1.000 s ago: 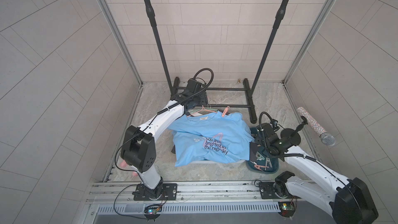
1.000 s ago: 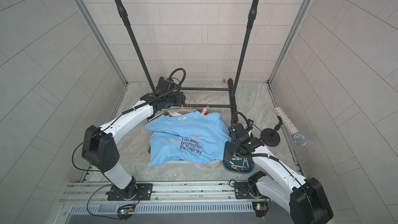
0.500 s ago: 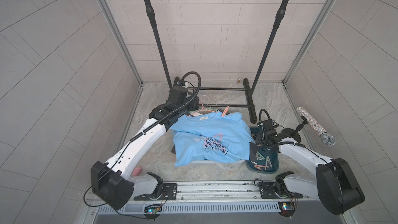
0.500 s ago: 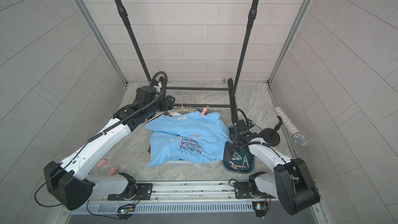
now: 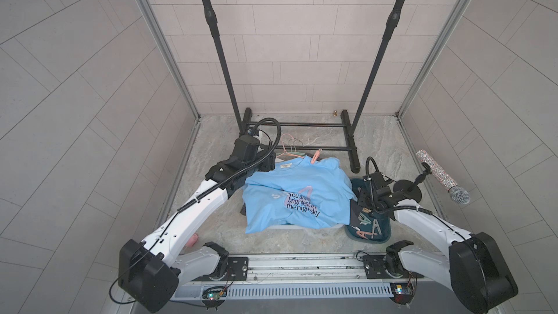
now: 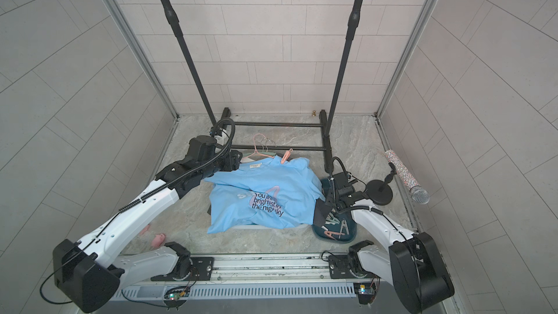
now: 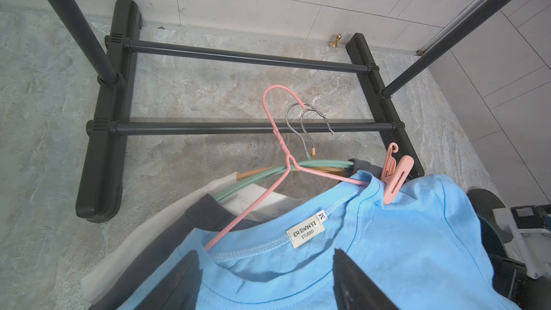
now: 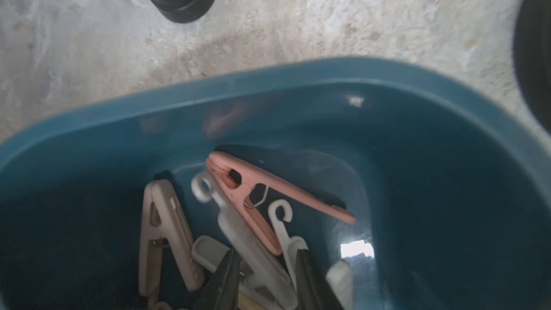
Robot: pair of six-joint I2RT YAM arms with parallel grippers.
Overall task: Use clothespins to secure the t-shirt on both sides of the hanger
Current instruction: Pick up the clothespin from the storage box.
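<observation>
Right wrist view: my right jaws straddle a white clothespin (image 8: 238, 228) among the clothespins (image 8: 298, 196) in a teal tub (image 8: 268, 84); I cannot tell whether they grip it. My left jaws stand wide apart, empty, over the blue t-shirt (image 7: 402, 249) collar. Beyond, a pink clothespin (image 7: 395, 178) sits clipped on one shoulder by the pink hanger (image 7: 281, 147), before the black rack (image 7: 238, 126).

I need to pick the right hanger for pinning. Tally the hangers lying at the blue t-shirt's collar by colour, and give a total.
Pink hanger: 1
Mint green hanger: 1
Wood-coloured hanger: 1
Total: 3
</observation>
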